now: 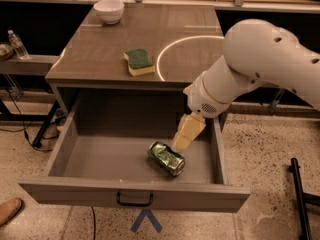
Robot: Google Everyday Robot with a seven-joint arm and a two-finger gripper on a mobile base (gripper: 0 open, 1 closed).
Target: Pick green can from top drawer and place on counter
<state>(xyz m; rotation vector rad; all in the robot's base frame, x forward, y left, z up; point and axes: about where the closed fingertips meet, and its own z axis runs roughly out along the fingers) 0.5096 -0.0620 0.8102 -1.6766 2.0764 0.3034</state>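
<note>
The green can [167,158] lies on its side on the floor of the open top drawer [135,198], right of the middle, shiny green with a silver end. The drawer is pulled fully out, its black handle [135,200] at the front centre. My gripper [186,134] hangs from the white arm [250,69] inside the drawer, just above and to the right of the can, its pale fingers pointing down toward it. It holds nothing. The counter [110,49] above the drawer is glossy grey-brown with a white arc [172,51].
A green-topped yellow sponge [139,62] lies on the counter near its middle. A white bowl [109,10] stands at the back left. A water bottle [18,44] stands on a shelf at the left. A black pole [300,199] stands at the right. A shoe [9,210] shows at the lower left.
</note>
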